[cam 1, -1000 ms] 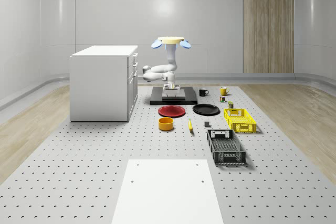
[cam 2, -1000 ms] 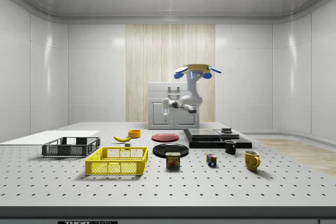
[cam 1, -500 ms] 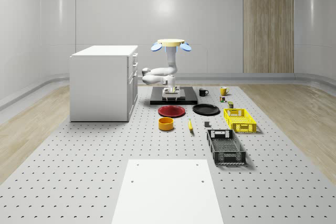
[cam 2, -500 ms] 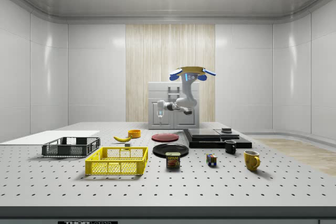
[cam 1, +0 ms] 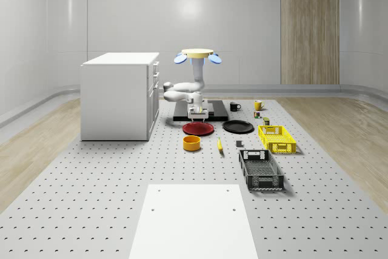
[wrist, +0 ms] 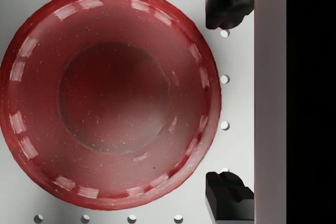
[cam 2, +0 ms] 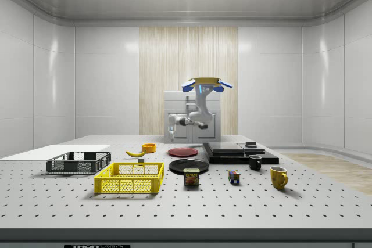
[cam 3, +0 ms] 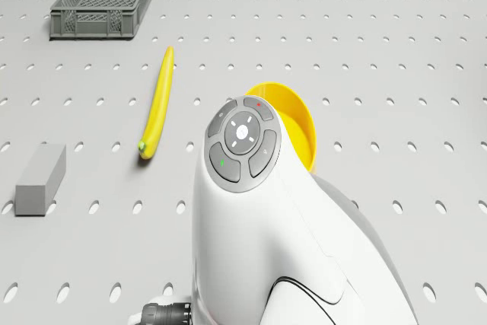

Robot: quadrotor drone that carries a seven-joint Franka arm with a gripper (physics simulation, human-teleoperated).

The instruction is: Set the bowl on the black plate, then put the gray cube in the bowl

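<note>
Drone [cam 1: 197, 56] hovers above the near edge of the black platform [cam 1: 213, 113], centre of the whole-scene view, arm folded down so the end effector [cam 1: 197, 112] hangs over the red plate [cam 1: 198, 128] (not the black one).

Wrist view: red plate under the camera, two dark fingertips [wrist: 226, 3] spread wide apart at the right of the frame, nothing between them. Judgement: open and empty because no grasp has begun; this looks like transit toward the bowl.

Bowl [cam 1: 191, 143], yellow-orange, sits on the bench just below the red plate in the whole-scene view, untouched. In the drone view it lies behind the arm's wrist, centre frame, banana [cam 3: 157, 104] to its left. Black plate [cam 1: 237, 127] lies right of the red plate, bare. Gray cube [cam 3: 41, 179] (more a block) rests on the bench at the drone view's lower left, apart from the banana.

Both steps not yet done. Next move likely needs the end effector brought down over the bowl's rim.
</note>
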